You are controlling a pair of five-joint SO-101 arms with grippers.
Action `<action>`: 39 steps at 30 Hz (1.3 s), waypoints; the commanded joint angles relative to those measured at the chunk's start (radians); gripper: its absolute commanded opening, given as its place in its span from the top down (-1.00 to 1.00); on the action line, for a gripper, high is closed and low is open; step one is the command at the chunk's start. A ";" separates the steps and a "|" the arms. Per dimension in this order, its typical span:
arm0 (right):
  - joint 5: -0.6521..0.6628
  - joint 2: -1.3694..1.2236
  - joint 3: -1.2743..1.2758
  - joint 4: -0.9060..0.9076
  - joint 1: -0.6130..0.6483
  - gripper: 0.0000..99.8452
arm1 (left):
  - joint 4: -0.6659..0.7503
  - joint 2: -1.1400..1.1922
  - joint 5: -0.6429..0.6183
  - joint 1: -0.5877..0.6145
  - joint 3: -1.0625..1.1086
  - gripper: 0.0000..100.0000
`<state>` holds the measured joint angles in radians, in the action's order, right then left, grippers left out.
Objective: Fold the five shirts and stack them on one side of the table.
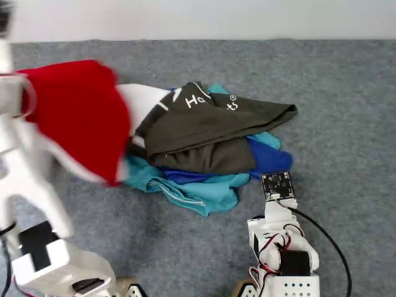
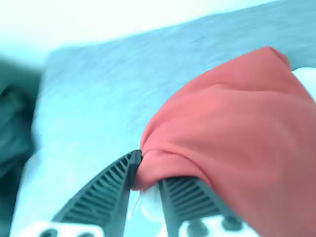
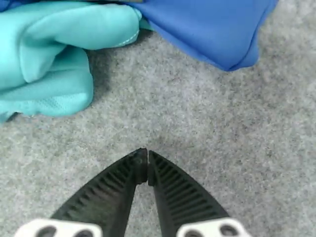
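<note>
A red shirt (image 1: 80,114) hangs lifted at the left of the table, pinched in my left gripper (image 2: 147,170), whose fingers are shut on a fold of the red shirt (image 2: 232,133). The rest lie in a pile at the table's middle: a dark olive shirt (image 1: 204,127) on top, a blue shirt (image 1: 269,158) and a teal shirt (image 1: 192,189) at the bottom. My right gripper (image 3: 146,165) is shut and holds nothing, just above the carpet near the pile's front edge, with the teal shirt (image 3: 49,54) and blue shirt (image 3: 212,29) ahead of it.
Grey carpet (image 1: 346,111) covers the table, with open room to the right and behind the pile. The left arm's white body (image 1: 37,210) stands at the front left, the right arm's base (image 1: 281,253) at the front right. A pale wall (image 1: 198,18) runs along the back.
</note>
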<state>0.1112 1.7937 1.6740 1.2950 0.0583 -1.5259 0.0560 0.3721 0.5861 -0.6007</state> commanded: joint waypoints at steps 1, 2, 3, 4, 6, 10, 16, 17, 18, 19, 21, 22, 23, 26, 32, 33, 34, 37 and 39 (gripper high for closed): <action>-0.006 0.012 0.009 0.008 0.002 0.98 | 0.078 -0.074 0.017 0.175 -0.050 0.98; -0.006 0.012 0.009 0.008 0.002 0.98 | 0.092 -0.074 0.017 0.213 -0.050 0.98; -0.006 0.012 0.009 0.008 0.002 0.98 | 0.100 -0.074 0.021 0.249 -0.050 0.98; -0.006 0.012 0.009 0.008 0.002 0.98 | 0.103 -0.072 0.038 0.276 -0.048 0.98; -0.006 0.012 0.009 0.008 0.002 0.98 | 0.098 -0.072 0.071 0.313 -0.044 0.98; -0.006 0.012 0.009 0.008 0.002 0.98 | 0.100 -0.074 0.107 0.347 0.038 0.98; -0.006 0.012 0.009 0.008 0.002 0.98 | 0.078 -0.083 0.143 0.348 0.154 0.93; -0.006 0.012 0.009 0.008 0.002 0.98 | 0.058 -0.084 0.150 0.350 0.153 0.85; -0.006 0.012 0.009 0.008 0.002 0.98 | 0.038 -0.084 0.161 0.350 0.139 0.76; -0.006 0.012 0.009 0.008 0.002 0.98 | 0.015 -0.084 0.163 0.350 0.124 0.65; -0.006 0.012 0.009 0.008 0.002 0.98 | -0.017 -0.084 0.144 0.345 0.087 0.47; -0.006 0.012 0.009 0.008 0.002 0.98 | -0.029 -0.084 0.135 0.344 0.064 0.44; -0.006 0.012 0.009 0.008 0.002 0.98 | -0.046 -0.084 0.138 0.336 0.038 0.42; -0.006 0.012 0.009 0.008 0.002 0.98 | -0.110 -0.084 0.169 0.284 -0.041 0.42; -0.006 0.012 0.009 0.008 0.002 0.98 | -0.230 -0.084 0.178 0.091 -0.139 0.42; -0.006 0.012 0.009 0.008 0.002 0.98 | -0.230 -0.084 0.176 0.058 -0.134 0.42; -0.006 0.012 0.009 0.008 0.002 0.98 | -0.230 -0.084 0.176 0.029 -0.128 0.42; -0.006 0.012 0.009 0.008 0.002 0.98 | -0.230 -0.084 0.176 -0.084 -0.073 0.42; -0.006 0.012 0.009 0.008 0.002 0.98 | -0.230 -0.084 0.176 -0.170 -0.012 0.42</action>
<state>0.1112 1.7937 1.6740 1.2950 0.0583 -1.7331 0.0192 0.5409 0.5340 -0.6590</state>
